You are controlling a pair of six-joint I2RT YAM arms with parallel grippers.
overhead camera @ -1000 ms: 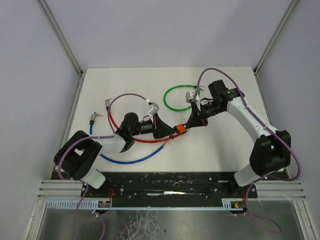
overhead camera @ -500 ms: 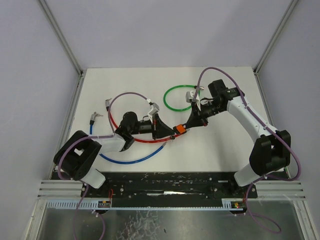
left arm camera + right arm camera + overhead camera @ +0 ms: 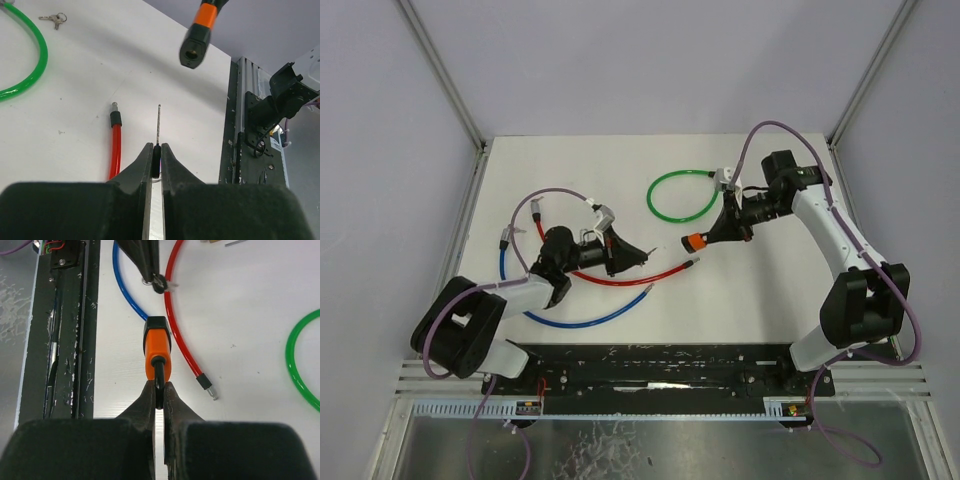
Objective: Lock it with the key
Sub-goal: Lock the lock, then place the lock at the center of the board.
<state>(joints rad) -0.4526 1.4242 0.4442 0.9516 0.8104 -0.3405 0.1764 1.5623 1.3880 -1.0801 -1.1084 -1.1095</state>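
My left gripper (image 3: 638, 262) (image 3: 156, 146) is shut on the black head of a key (image 3: 158, 125); its thin blade points forward, in the air. My right gripper (image 3: 713, 237) (image 3: 158, 384) is shut on the black stub of an orange lock barrel (image 3: 695, 241) (image 3: 157, 347), held above the table. In the left wrist view the barrel (image 3: 199, 34) hangs ahead of the key, its open black end facing me, apart from it. The red cable (image 3: 620, 279) lies on the table, its metal-tipped end (image 3: 206, 383) (image 3: 115, 120) free beside the barrel.
A green cable loop (image 3: 683, 195) lies at the back centre, with a small bunch of keys (image 3: 54, 18) near it. A blue cable (image 3: 582, 318) curves in front of the left arm. More lock ends and keys (image 3: 506, 236) lie at the left. The black rail (image 3: 660, 365) runs along the near edge.
The two grippers have drawn apart: the left moved left with the key, the right moved right and back with the orange barrel. The red cable's end now lies free.
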